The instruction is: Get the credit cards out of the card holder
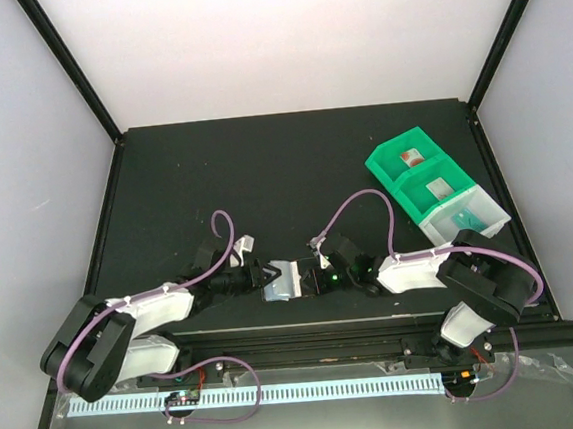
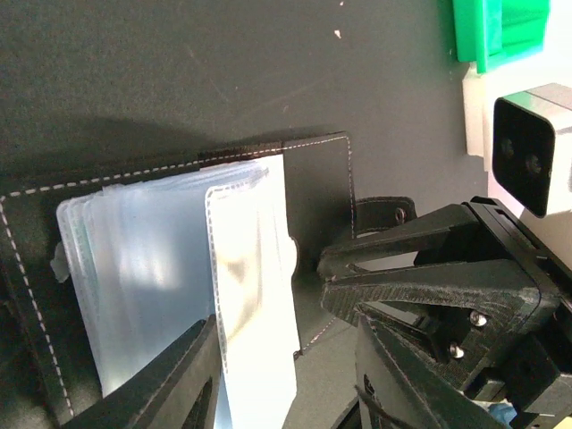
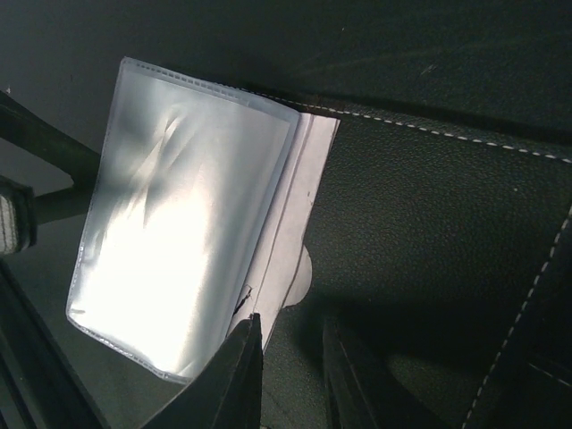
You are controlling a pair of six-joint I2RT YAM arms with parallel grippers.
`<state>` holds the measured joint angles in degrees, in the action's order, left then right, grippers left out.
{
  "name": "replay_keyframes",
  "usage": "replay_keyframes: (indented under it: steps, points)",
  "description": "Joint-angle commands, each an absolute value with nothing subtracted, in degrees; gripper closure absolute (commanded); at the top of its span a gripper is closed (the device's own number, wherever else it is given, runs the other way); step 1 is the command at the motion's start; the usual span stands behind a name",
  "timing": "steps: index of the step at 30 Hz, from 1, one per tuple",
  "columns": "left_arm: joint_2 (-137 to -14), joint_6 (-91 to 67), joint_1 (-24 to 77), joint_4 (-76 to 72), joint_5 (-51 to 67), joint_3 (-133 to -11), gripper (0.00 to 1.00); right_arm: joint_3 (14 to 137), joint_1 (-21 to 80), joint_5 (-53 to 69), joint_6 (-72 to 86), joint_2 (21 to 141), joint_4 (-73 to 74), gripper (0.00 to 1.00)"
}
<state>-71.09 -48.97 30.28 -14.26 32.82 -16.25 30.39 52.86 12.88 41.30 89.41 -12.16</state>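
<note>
A: Which step was that?
B: Fishing for a card. The left gripper (image 2: 286,357) sat spread, with one clear sleeve (image 2: 255,295) hanging between its fingers. It was not clamped as far as I could see.
A: And the holder?
B: The card holder (image 2: 317,188) was open between both arms at the near middle of the table (image 1: 263,176), sleeves fanned toward the left arm. The right gripper (image 3: 293,344) was nearly pressed together, resting on the black cover just inside its right edge.
A: Any cards?
B: No credit cards readable in the sleeves, just glare on pale plastic. The red and teal specks in the bin trays (image 1: 429,177) at far right might have been cards. Too small to tell.
A: Next move?
B: My read: the left needed to close on a card edge, not only the film, then pull along the pocket mouth while the right braced the cover. Grabbing film alone was the risk.
</note>
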Motion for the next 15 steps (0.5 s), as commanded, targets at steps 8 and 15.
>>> replay_keyframes:
  steps: [8, 15]
  points:
    - [-76.57, -52.43, 32.97, -23.72, 37.27, -18.19, 0.59, 28.79, 53.72, 13.56, 42.21, 89.20, -9.87, 0.79]
    - [-79.08, -56.21, 38.89, -29.95, 38.31, -22.45, 0.69, 28.29, 53.71, 12.40, 42.37, 87.28, -9.89, 0.79]
